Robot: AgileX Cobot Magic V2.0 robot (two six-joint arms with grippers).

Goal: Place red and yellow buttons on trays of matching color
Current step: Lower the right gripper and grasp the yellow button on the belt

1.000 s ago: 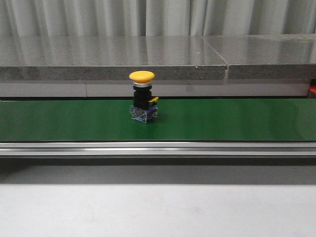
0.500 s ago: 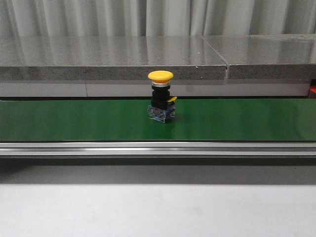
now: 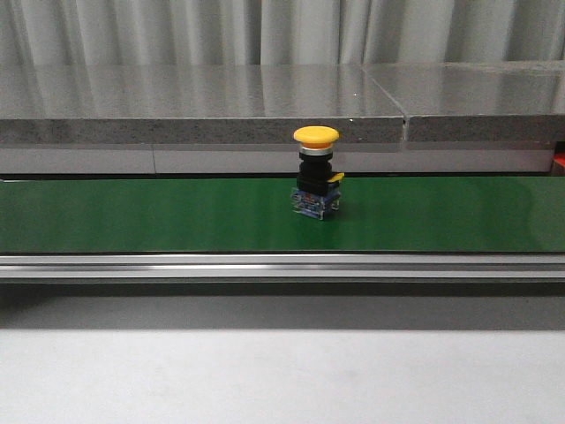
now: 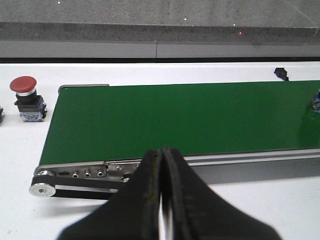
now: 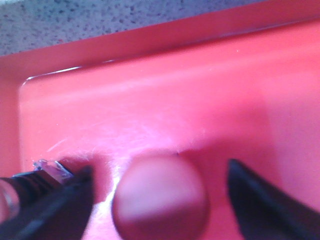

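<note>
A yellow button (image 3: 316,172) with a black body and blue base stands upright on the green conveyor belt (image 3: 132,216), right of its middle. In the right wrist view a red button (image 5: 160,200) stands in the red tray (image 5: 150,110), blurred and seen from above. My right gripper (image 5: 160,169) is open around it, its fingers (image 5: 70,200) clear of the cap on both sides. My left gripper (image 4: 162,151) is shut on nothing, over the belt's near rail. Another red button (image 4: 24,92) stands on the white table off the belt's end. The yellow tray is out of view.
A second button part (image 5: 30,182) lies in the red tray beside one right finger. The belt's roller and metal rail (image 4: 75,175) sit just ahead of my left gripper. A grey stone ledge (image 3: 265,106) runs behind the belt. A red sliver (image 3: 560,159) shows at the far right.
The yellow button has travelled to the right along the belt, from left of centre to right of centre, staying upright.
</note>
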